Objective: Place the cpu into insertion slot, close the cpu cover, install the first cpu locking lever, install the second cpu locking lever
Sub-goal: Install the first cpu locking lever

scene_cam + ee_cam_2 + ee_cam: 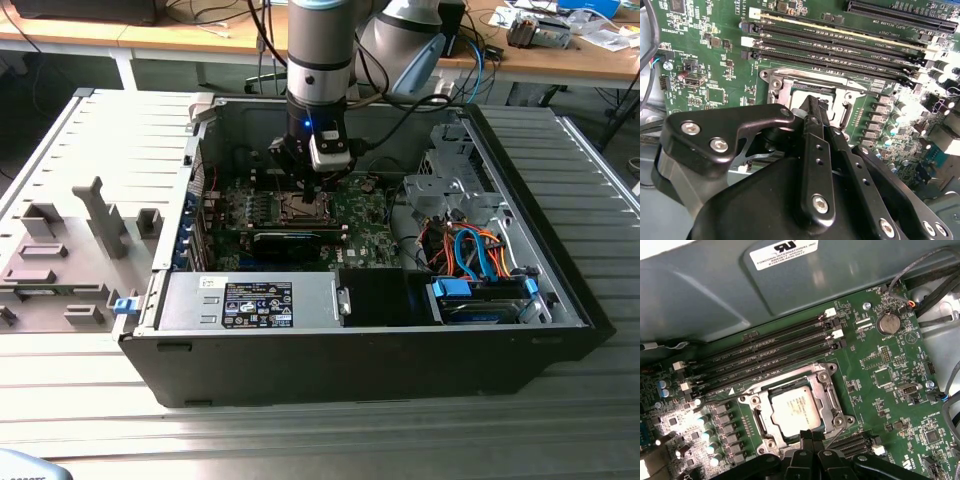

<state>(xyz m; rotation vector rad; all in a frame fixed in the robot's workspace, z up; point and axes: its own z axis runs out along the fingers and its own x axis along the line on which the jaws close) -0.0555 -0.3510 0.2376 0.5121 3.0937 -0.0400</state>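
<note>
— How's the gripper [807, 436] set?

— Fingers pressed together, holding nothing, tip just at the near edge of the insertion slot [796, 407].

— And the cpu [795, 409]?

— Lying flat in that slot, the cpu cover [826, 390] down around it. Beyond run the long black memory slots [765, 357].

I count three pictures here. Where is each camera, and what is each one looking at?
Exterior view: off the arm, looking down into the open computer case; the arm and its gripper hang over the green motherboard.
First wrist view: rides near the wrist, looking down at the cpu lying in the insertion slot under the cpu cover; fingertips show.
Second wrist view: also near the wrist, looking past the gripper's black body.
Both wrist views share the socket and the long black memory slots.
</note>
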